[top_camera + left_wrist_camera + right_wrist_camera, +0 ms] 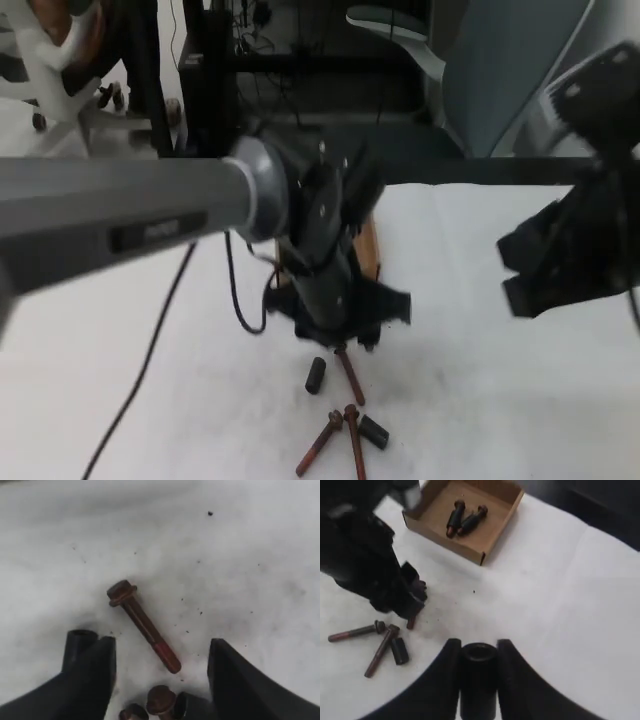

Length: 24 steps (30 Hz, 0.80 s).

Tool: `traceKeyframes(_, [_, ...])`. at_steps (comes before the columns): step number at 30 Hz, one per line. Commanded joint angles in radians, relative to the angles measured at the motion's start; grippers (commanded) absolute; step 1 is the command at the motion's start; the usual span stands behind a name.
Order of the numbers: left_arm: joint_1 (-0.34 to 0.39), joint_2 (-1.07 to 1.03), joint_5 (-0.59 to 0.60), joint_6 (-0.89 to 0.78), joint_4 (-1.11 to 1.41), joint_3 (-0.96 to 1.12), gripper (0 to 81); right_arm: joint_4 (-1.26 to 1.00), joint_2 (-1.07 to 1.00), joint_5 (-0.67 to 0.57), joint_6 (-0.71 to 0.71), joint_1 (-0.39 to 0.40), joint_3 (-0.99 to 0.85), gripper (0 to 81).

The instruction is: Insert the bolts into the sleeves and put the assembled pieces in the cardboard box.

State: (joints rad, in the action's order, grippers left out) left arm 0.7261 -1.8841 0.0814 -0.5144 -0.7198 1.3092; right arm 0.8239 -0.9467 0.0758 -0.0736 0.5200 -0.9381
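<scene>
Left arm (120,205): enters from the left edge, wrist angled down at centre.
Left gripper (160,680): spread wide, astride a lying bolt (145,627).
Right gripper (479,652): mid-right, pinching a black sleeve (479,680).

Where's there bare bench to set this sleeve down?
Bare cloth lies between the cardboard box and the right gripper holding the sleeve. Crowded: under the left gripper, around the loose bolts and sleeves.
</scene>
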Motion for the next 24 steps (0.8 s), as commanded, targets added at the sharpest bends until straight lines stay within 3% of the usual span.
traceKeyframes(1, [0.006, -0.038, 0.026, -0.048, -0.002, 0.011, 51.9, -0.013, 0.042, -0.015, 0.006, -0.001, -0.019, 0.6])
traceKeyframes(10, [0.005, -0.115, 0.024, -0.135, 0.099, 0.011, 51.7, -0.015, 0.059, -0.129, 0.006, -0.001, -0.019, 0.6])
traceKeyframes(17, [0.005, -0.123, -0.017, -0.204, 0.129, 0.011, 50.8, -0.015, 0.059, -0.150, 0.002, -0.001, -0.019, 0.6])
traceKeyframes(19, [0.005, -0.123, -0.053, -0.205, 0.092, 0.011, 41.6, -0.015, 0.059, -0.150, -0.001, -0.001, -0.019, 0.6])
traceKeyframes(22, [0.005, -0.123, -0.100, -0.175, 0.063, 0.011, 5.9, -0.015, 0.059, -0.150, -0.001, -0.001, -0.019, 0.6])
traceKeyframes(23, [0.005, -0.123, -0.106, -0.155, 0.068, 0.011, 1.1, -0.017, 0.059, -0.153, -0.001, -0.001, -0.019, 0.6])
traceKeyframes(24, [0.005, -0.123, -0.108, -0.151, 0.076, 0.011, 1.3, -0.020, 0.059, -0.167, -0.001, -0.001, -0.019, 0.6])
